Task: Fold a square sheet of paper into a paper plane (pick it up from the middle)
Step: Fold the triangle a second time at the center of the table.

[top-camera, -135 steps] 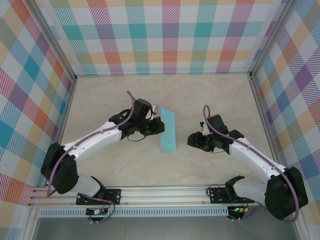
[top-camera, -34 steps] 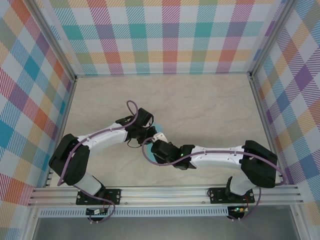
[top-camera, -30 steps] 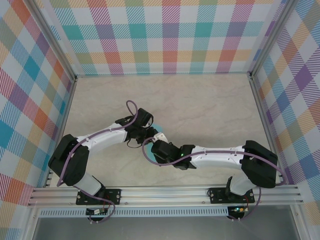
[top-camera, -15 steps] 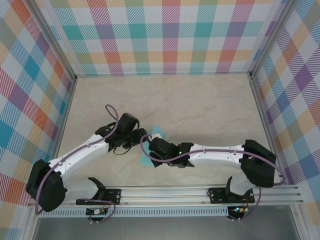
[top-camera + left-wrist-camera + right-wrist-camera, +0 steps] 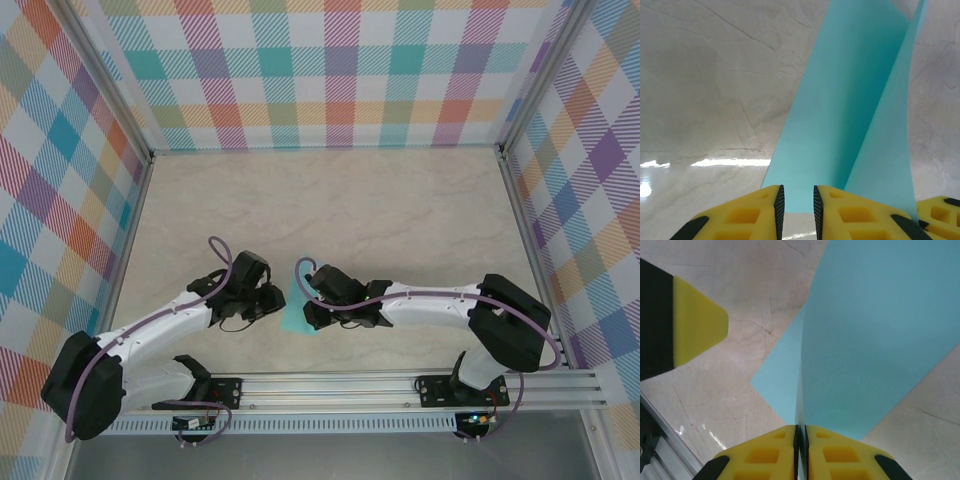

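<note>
Pinching the paper tight in my right gripper, I should square the fold before my left gripper, jaws a sliver apart at its edge, closes.

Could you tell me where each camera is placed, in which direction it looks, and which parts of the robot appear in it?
Top external: fixed above and behind the bases, looking down at the table; the left arm and right arm both show, meeting at the teal paper.
Left wrist: on the left arm, looking past its yellow fingers, jaws slightly apart, at the paper.
Right wrist: on the right arm, looking at the paper; its jaws are shut on it.
Shared: both wrist views show the folded paper over the table.
</note>
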